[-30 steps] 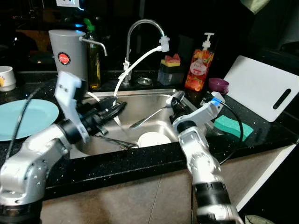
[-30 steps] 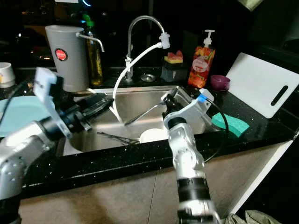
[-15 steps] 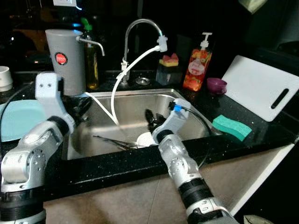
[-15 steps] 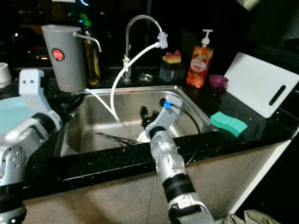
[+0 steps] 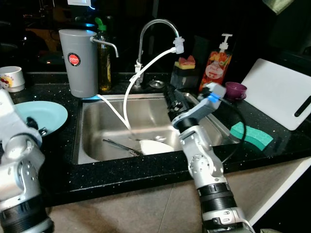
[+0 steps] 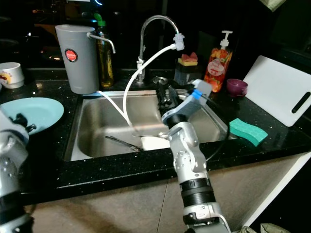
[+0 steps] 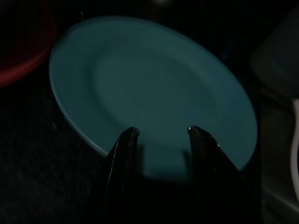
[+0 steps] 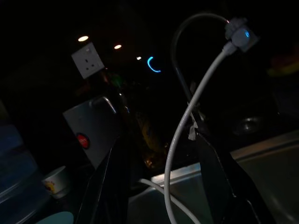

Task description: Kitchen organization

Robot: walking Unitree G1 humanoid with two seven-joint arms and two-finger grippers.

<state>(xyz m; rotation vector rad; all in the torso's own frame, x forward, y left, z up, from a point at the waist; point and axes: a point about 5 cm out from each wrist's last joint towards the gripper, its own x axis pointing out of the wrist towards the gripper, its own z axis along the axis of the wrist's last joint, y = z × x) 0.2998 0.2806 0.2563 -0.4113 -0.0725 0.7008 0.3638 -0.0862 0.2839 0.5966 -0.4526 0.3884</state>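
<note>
You face a steel sink (image 5: 97, 126) set in a black counter (image 5: 121, 172), with a white plate (image 5: 158, 147) and chopsticks (image 5: 119, 145) on its floor. Your right gripper (image 6: 164, 97) is raised over the basin's back right, fingers spread and empty, aimed toward the tap (image 6: 155, 29). A blue plate (image 6: 36, 110) lies left of the sink; your left gripper (image 7: 161, 140) hovers at its near edge, fingers parted, holding nothing.
</note>
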